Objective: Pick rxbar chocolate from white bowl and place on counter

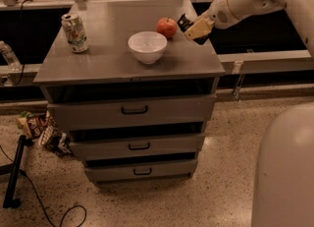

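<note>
The white bowl (147, 46) stands near the middle of the grey counter (108, 61). I see its white rim, outer wall and empty inside. The rxbar chocolate is in my gripper; the bowl's inside does not show it. My gripper (194, 26) comes in from the upper right on the white arm (245, 0). It hangs just above the counter's right side, right of the red apple (167, 27) and up and right of the bowl. I see the chocolate held in it.
A soda can (75, 33) stands at the counter's left. The cabinet's three drawers (135, 109) sit slightly open. Snack packets (41, 128) and a black stand with cable (13, 172) lie on the floor at left. My white base (284, 172) fills the lower right.
</note>
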